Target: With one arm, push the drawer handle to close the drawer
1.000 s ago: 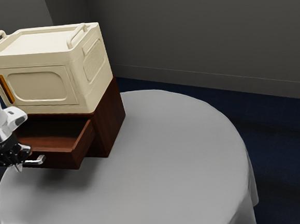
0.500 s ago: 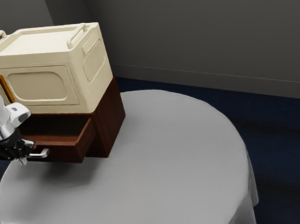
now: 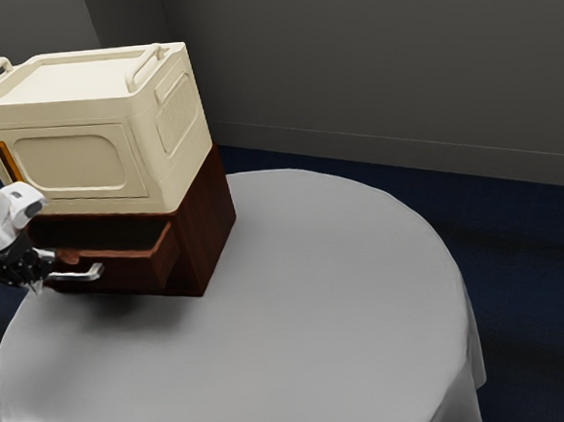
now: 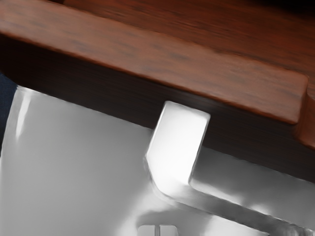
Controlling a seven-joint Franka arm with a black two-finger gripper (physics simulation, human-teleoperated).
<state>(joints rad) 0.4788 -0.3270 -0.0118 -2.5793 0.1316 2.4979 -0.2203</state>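
My gripper (image 3: 36,286), its fingertips together, is at the handle's end nearer the exterior view's left edge, in front of the drawer. The silver bar handle (image 3: 92,273) sticks out from the dark red-brown drawer (image 3: 131,274), which stands partly out of its cabinet (image 3: 205,222). In the wrist view the handle (image 4: 179,142) bends out from beneath the drawer's front panel (image 4: 147,56), and the gripper's closed fingertips (image 4: 157,230) are beside its bar. Whether they touch the handle cannot be made out.
A cream box (image 3: 81,139) with two top handles and an orange-brown door grip (image 3: 9,162) sits on the cabinet. Both stand on a round table with a light grey cloth (image 3: 328,295). A dark grey wall (image 3: 378,67) rises behind.
The drawer has slid part of the way into the cabinet, its handle moving back with it. My gripper has moved in the same direction, staying beside the handle.
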